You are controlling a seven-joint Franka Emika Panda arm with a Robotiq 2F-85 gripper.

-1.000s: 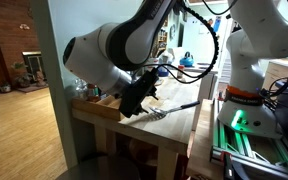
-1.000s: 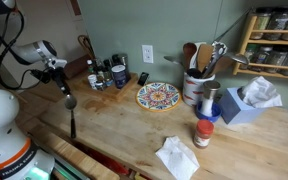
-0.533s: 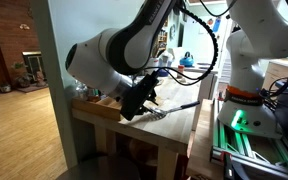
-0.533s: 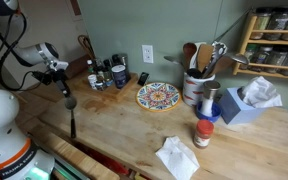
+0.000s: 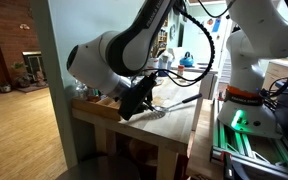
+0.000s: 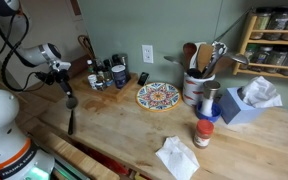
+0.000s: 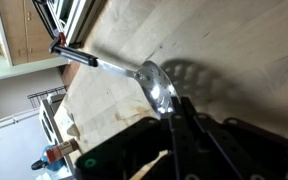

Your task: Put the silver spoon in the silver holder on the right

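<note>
The silver spoon has a shiny broad head and a slim handle that runs up-left toward the table edge. My gripper is shut on the near rim of the spoon's head, fingers pressed together. In an exterior view the gripper is low over the wooden table's left end, and the spoon points toward the front edge below it. Far to the right is the silver holder, beside a crock of utensils. In an exterior view the gripper is in plain view; the spoon shows beside it.
A patterned plate lies mid-table. Small bottles and jars line the wall behind the gripper. A red-capped bottle, a blue tissue box and a crumpled napkin sit at the right. A spice shelf hangs on the wall.
The jaws have closed from partly open to shut on the spoon's head. Arm and spoon have barely shifted.
</note>
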